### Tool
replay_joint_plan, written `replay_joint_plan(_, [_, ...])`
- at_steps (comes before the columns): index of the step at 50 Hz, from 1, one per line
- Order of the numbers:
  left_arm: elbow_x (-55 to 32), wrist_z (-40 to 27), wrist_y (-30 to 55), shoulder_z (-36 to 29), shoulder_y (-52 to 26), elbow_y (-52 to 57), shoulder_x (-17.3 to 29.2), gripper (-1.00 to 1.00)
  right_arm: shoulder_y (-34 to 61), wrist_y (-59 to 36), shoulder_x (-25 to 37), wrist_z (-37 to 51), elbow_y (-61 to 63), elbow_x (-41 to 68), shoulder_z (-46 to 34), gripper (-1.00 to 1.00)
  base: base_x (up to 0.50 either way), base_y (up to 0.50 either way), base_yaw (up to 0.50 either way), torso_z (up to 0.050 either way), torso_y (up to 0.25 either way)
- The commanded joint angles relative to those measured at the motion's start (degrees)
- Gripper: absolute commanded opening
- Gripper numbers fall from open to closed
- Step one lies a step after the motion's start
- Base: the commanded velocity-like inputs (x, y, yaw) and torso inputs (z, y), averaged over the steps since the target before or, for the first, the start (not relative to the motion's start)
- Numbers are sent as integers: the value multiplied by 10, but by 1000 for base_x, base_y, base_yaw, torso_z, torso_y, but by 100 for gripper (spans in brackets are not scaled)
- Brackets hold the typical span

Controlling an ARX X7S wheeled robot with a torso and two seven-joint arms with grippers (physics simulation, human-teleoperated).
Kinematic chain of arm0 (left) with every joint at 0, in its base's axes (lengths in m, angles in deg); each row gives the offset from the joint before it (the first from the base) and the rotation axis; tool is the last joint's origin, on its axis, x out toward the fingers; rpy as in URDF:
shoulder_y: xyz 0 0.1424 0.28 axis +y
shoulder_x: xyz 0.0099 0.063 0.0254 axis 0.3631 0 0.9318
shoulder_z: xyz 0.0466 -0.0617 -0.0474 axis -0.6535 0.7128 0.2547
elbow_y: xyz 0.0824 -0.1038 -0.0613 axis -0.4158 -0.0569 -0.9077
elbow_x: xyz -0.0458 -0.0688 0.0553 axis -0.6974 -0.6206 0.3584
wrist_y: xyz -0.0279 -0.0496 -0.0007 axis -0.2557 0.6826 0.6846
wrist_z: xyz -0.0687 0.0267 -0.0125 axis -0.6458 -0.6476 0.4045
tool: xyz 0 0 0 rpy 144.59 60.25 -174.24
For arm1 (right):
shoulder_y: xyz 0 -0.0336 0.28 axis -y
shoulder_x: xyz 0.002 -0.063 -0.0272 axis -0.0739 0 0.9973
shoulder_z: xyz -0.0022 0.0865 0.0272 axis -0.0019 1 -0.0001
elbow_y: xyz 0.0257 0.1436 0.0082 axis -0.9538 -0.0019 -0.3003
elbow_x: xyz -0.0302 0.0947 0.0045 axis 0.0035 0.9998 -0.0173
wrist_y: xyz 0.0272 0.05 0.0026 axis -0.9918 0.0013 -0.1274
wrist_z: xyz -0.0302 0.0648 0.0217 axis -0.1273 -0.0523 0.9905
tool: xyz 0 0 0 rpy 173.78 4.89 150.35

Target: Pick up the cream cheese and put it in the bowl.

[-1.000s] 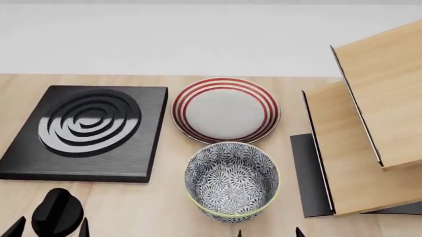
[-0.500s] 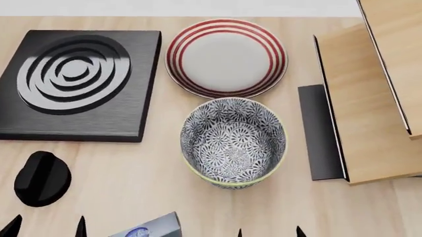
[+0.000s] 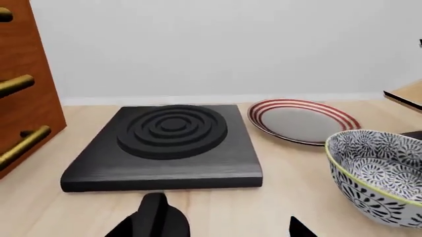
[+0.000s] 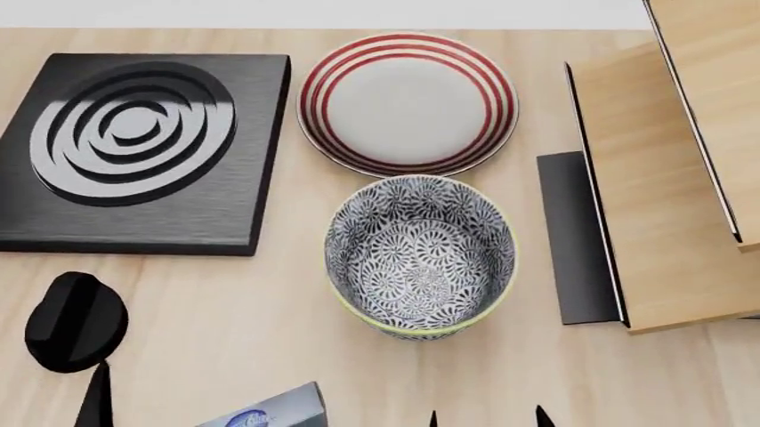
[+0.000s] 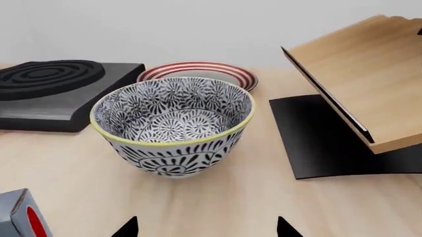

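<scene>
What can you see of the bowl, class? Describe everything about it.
The bowl is deep and round, covered inside and out with a dense dark-blue-and-white floral pattern, with a thin yellowish rim. It looks like glazed ceramic. It stands upright and empty on the wooden table, just in front of the red-striped plate, with the black stand to its right. No end effector touches it.

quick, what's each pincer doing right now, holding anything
Left pincer: open, holding nothing.
Right pincer: open, holding nothing; the cream cheese lies on the table.
</scene>
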Motion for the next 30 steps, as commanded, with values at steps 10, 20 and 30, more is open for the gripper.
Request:
replay_joint_plan(10, [-63,-46,106,53,-3,139,50,100,-1,1,8,5,11,6,0,100,0,0,0,-1,-31])
replay_joint_plan(20, [-74,-49,109,61,-3,142,53,100,-2,2,9,9,15,5,-4,100,-1,0,0,-16,-230])
replay_joint_plan(30, [-124,-44,133,84,-8,151,67,100,-5,-3,13,14,28,3,-8,100,-1,0,0,-18,-245])
